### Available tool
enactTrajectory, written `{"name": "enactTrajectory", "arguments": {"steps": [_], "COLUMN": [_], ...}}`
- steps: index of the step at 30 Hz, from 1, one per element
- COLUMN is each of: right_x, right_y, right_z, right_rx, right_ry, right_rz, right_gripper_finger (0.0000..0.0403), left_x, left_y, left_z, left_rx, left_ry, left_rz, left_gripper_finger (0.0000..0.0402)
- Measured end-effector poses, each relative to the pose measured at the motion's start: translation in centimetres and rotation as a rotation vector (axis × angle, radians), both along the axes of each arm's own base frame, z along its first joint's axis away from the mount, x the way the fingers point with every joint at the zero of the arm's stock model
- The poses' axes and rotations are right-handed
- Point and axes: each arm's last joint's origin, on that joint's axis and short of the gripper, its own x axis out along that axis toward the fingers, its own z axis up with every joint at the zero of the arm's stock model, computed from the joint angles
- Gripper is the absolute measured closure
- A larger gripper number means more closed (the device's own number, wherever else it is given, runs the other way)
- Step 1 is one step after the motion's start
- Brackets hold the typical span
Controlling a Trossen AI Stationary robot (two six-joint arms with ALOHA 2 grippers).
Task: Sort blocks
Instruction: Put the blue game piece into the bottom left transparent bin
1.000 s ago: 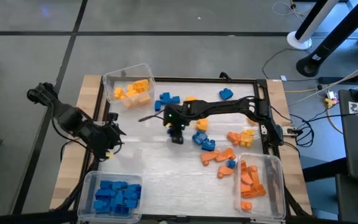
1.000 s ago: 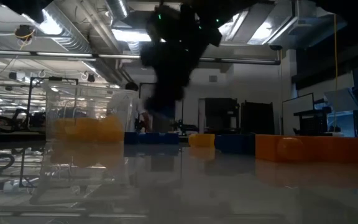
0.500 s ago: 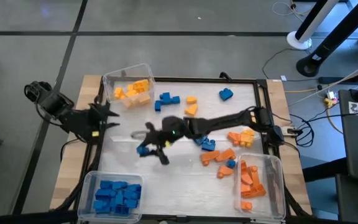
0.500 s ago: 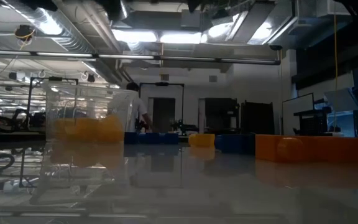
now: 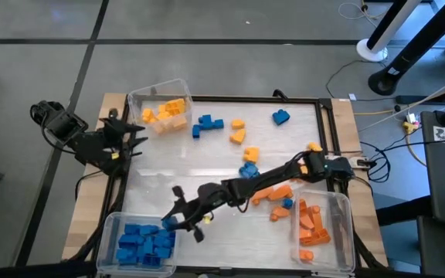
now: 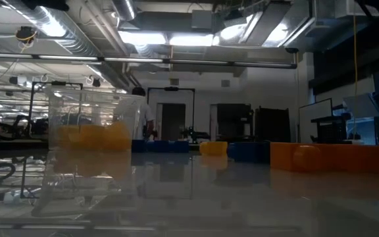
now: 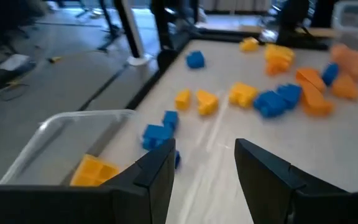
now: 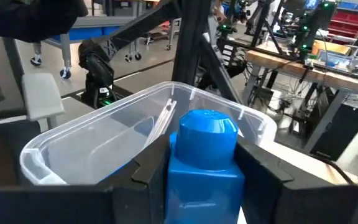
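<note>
blue block (image 8: 202, 163) between my right gripper's (image 5: 178, 218) fingers, clamped | bin of blue blocks (image 5: 114, 225) just ahead | arm stretched high across table | left gripper (image 7: 204, 163) empty, parted

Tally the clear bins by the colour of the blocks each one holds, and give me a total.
Clear bin holding yellow blocks: 1
Clear bin holding blue blocks: 1
Clear bin holding orange blocks: 1
Total: 3 bins
</note>
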Motion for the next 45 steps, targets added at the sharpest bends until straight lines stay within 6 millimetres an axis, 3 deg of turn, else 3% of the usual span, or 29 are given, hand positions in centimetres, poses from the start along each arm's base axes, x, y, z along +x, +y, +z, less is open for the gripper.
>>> {"name": "enactTrajectory", "arguments": {"steps": [7,33,45], "right_x": [1.7,1.4,1.5], "right_y": [0.9,2.0,1.8], "right_z": [-1.6,-1.6,-1.6], "right_rx": [0.005,-0.017,-0.019], "right_ry": [-0.007,-0.031,-0.030], "right_rz": [0.028,0.013,-0.025], "right_gripper_finger": [0.0253,0.0252,0.0150], "left_x": [0.0,0.0,0.1], "left_y": [0.1,0.1,0.0], "left_z": [0.1,0.1,0.0], "left_rx": [-0.022,-0.024,-0.022], "left_ry": [-0.037,-0.038,-0.035], "left_rz": [0.048,0.050,0.049], "left_gripper_finger": [0.0247,0.0247,0.0247]}}
